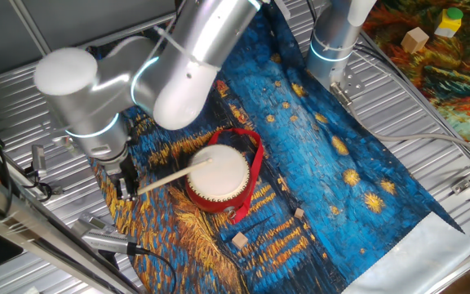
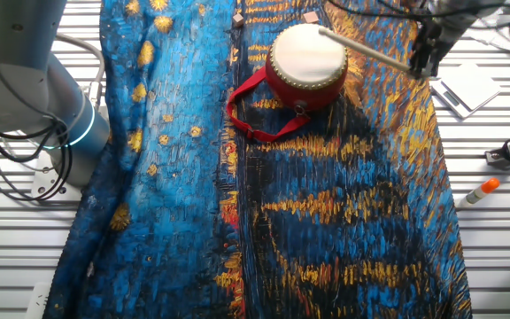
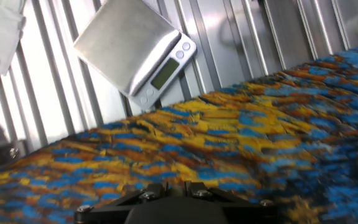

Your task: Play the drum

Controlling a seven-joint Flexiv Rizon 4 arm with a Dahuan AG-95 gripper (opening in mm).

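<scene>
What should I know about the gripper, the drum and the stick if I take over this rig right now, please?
Gripper: shut on the thin wooden stick, held by its end near the cloth's edge.
Drum: upright on the painted cloth, red strap looped beside it. Two small wooden blocks lie close by.
Done: stick is grasped, its tip over the drum skin; contact cannot be confirmed.
Left: strike the skin. A small scale sits off the cloth near the hand.
</scene>
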